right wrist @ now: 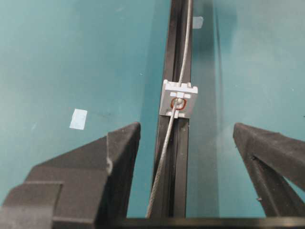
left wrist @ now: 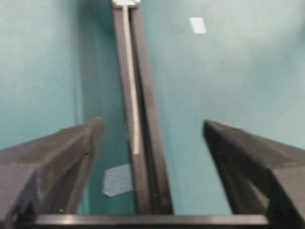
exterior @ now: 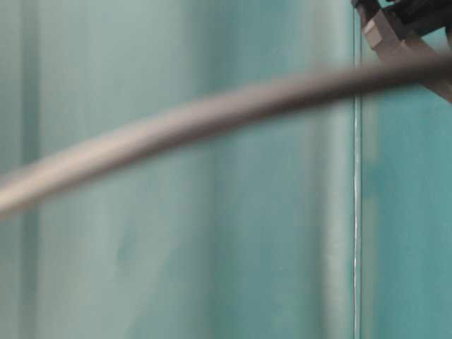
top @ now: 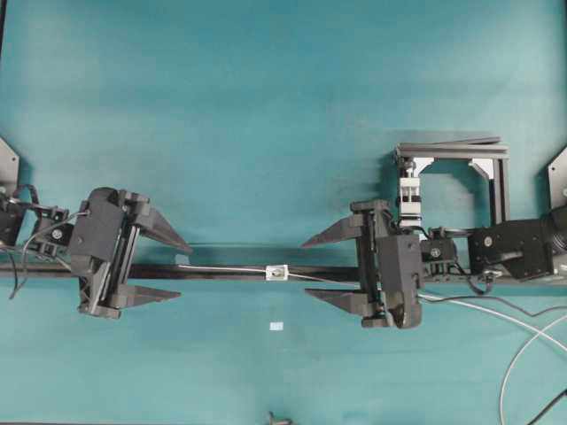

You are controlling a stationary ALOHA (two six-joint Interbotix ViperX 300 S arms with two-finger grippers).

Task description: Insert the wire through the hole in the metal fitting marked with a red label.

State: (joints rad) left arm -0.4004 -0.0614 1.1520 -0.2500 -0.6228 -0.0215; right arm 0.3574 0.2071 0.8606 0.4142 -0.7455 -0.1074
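The thin pale wire (top: 221,268) lies along the dark rail (top: 159,271) and runs through the red-ringed hole (right wrist: 177,102) of the small pale metal fitting (top: 278,273). Its other stretch comes out on the right side of that fitting (right wrist: 180,90). In the right wrist view the wire (right wrist: 162,162) runs from the hole down between the fingers. My left gripper (top: 182,268) stands open astride the rail, with the wire's end (left wrist: 135,148) lying free between its fingers. My right gripper (top: 307,268) is open too, straddling rail and wire without touching them.
A black rectangular frame (top: 496,177) with a white clamp block (top: 409,190) stands behind the right arm. Grey cables (top: 514,319) trail at the right front. A bit of white tape (top: 276,327) lies on the teal table. A blurred cable (exterior: 212,113) crosses the table-level view.
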